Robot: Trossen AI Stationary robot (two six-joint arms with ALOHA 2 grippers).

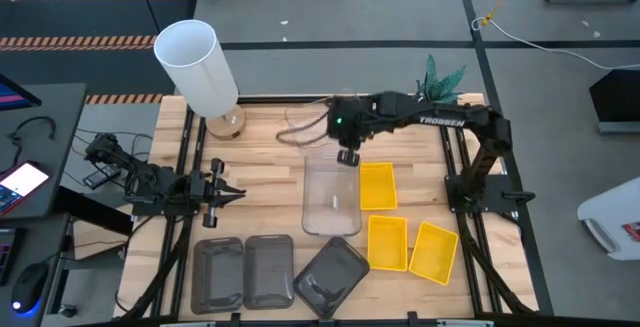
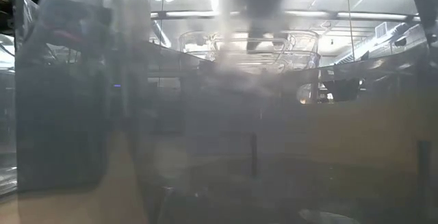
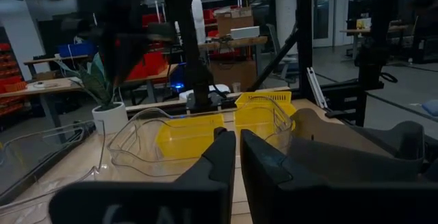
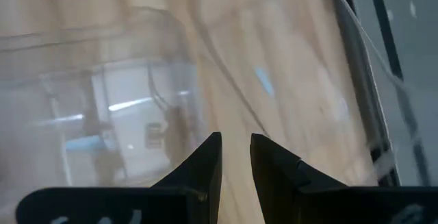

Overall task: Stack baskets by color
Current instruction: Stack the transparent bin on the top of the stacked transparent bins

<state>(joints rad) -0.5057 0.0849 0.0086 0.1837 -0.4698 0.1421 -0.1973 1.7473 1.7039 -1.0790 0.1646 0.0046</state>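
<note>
A clear basket (image 1: 331, 199) lies flat on its base mid-table, and another clear one (image 1: 305, 127) lies near the far edge. Three yellow baskets (image 1: 377, 185) (image 1: 388, 242) (image 1: 433, 252) lie to the right. Three dark grey ones (image 1: 218, 272) (image 1: 268, 270) (image 1: 332, 275) line the near edge. My right gripper (image 1: 348, 157) (image 4: 236, 145) hangs over the far end of the mid-table clear basket (image 4: 102, 114), tilted down. Its fingers stand a narrow gap apart with nothing between them. My left gripper (image 1: 235, 193) (image 3: 237, 145) waits shut and level at the table's left.
A tall white cylinder lamp (image 1: 200, 67) stands at the far left corner, and a small potted plant (image 1: 440, 75) (image 3: 109, 118) at the far right. A grey basket close to the low camera (image 2: 68, 114) blocks most of that view. Bare wood shows between the lamp and the clear baskets.
</note>
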